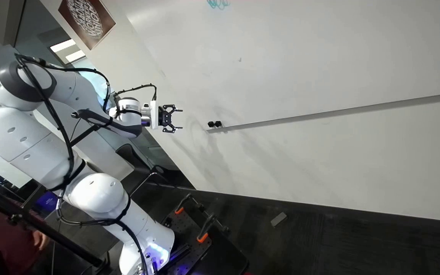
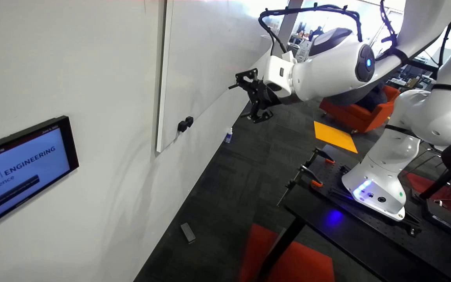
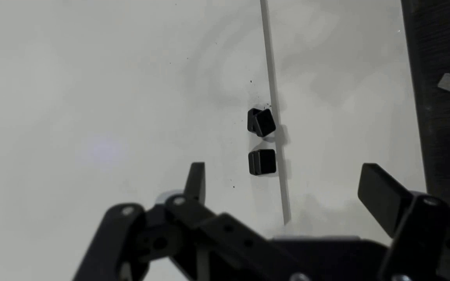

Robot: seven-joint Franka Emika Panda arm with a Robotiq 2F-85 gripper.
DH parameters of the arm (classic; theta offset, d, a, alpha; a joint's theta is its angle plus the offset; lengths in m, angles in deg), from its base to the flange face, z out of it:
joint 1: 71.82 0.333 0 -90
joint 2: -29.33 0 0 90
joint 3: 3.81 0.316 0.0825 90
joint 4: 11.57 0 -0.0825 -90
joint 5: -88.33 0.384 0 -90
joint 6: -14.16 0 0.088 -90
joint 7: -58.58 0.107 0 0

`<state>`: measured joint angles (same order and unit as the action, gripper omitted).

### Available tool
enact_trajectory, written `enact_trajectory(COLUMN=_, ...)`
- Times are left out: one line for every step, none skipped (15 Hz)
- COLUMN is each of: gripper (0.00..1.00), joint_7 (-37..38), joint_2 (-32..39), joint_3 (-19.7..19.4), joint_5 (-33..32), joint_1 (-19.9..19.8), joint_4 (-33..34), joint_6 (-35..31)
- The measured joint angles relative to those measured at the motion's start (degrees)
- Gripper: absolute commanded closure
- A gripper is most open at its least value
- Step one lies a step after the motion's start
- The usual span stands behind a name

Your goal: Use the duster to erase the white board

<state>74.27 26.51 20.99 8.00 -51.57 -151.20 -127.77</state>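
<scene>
My gripper point(image 1: 182, 119) hangs in the air in front of the white board point(image 1: 319, 49), pointing at it with a gap between. In the wrist view, its black fingers point(image 3: 197, 181) stand wide apart with nothing held. Two small black blocks point(image 3: 262, 162) sit side by side on the board's grey ledge point(image 3: 270, 58), near its end; they appear beyond and between the fingertips, untouched. A grey oblong block point(image 2: 188, 232) lies on the floor below the board. Which of these is the duster I cannot tell. A teal scribble point(image 1: 218, 4) marks the board near the top of an exterior view.
A lit screen point(image 2: 26, 168) hangs on the wall beside the board. Clamps point(image 2: 311, 176) sit on the robot's black table point(image 2: 327, 223). A small bottle point(image 2: 228, 135) stands on the floor by the wall. A dark chair point(image 1: 136, 160) is behind the arm.
</scene>
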Motion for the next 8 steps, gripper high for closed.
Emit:
enact_trajectory(gripper=0.00, joint_7=-1.85, joint_2=-1.23, joint_3=-0.22, joint_5=1.25, joint_1=0.05, joint_4=-0.70, joint_6=-1.15)
enact_trajectory(gripper=0.00, joint_7=-3.08, joint_2=-2.18, joint_3=-0.47, joint_5=1.74, joint_1=0.13, joint_4=-1.22, joint_6=-2.34)
enact_trajectory(gripper=0.00, joint_7=-3.60, joint_2=-2.92, joint_3=-0.69, joint_5=1.92, joint_1=0.21, joint_4=-1.57, joint_6=-3.12)
enact_trajectory(gripper=0.00, joint_7=-4.05, joint_2=-3.36, joint_3=-0.78, joint_5=1.99, joint_1=0.26, joint_4=-1.82, joint_6=-3.39)
enact_trajectory(gripper=0.00, joint_7=-4.09, joint_2=-3.57, joint_3=-0.81, joint_5=2.00, joint_1=0.29, joint_4=-2.00, joint_6=-3.48)
enact_trajectory(gripper=0.00, joint_7=-4.09, joint_2=-3.60, joint_3=-0.82, joint_5=2.00, joint_1=0.31, joint_4=-2.09, joint_6=-3.52)
enact_trajectory(gripper=0.00, joint_7=-4.10, joint_2=-3.60, joint_3=-0.82, joint_5=2.00, joint_1=0.33, joint_4=-2.13, joint_6=-3.53)
enact_trajectory(gripper=0.00, joint_7=-4.09, joint_2=-3.60, joint_3=-0.82, joint_5=2.00, joint_1=0.33, joint_4=-2.13, joint_6=-3.53)
